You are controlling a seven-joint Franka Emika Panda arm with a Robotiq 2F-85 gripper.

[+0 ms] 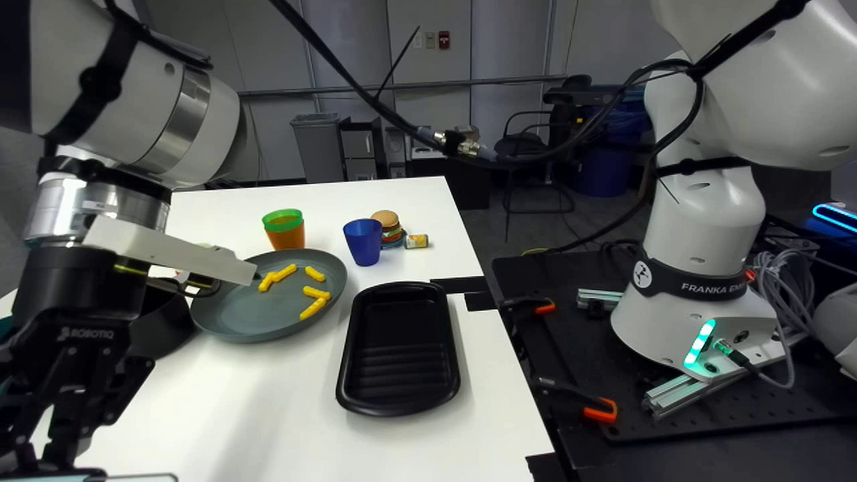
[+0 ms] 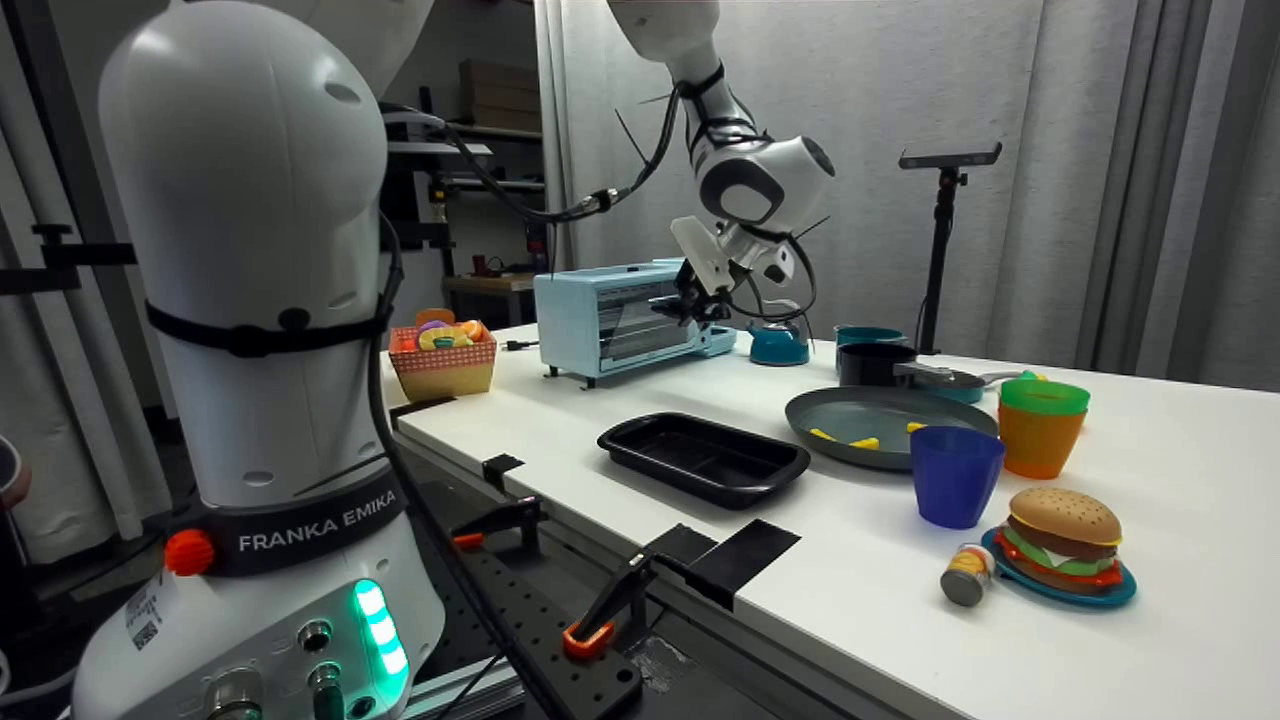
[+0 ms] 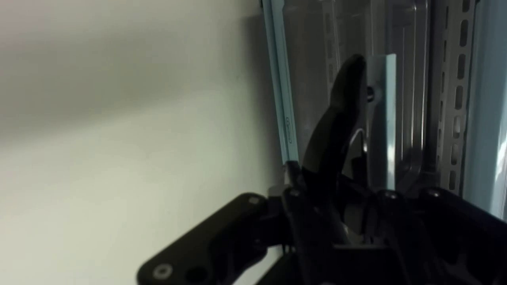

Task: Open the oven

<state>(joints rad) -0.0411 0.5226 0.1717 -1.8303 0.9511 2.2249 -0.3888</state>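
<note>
1. The oven (image 2: 590,325) stands on the counter (image 3: 158,118), right by the fingers (image 3: 340,107); in the wrist view its pale-blue handle (image 3: 391,118) runs just to their right. Whether they touch it is unclear.
2. One finger shows plainly, the rest sinks into darkness, but they are nearly together.
3. The glass door (image 3: 307,79), behind the fingers in the wrist view, looks ajar. I expect it light, stiff and probably hinged low, its pane slick and breakable, so avoid knocking it.
4. Best hold: the slim, likely rigid handle beside the fingers, near mid-length, drawn outward and down. The oven may be light enough to slide, so pull gently.
</note>
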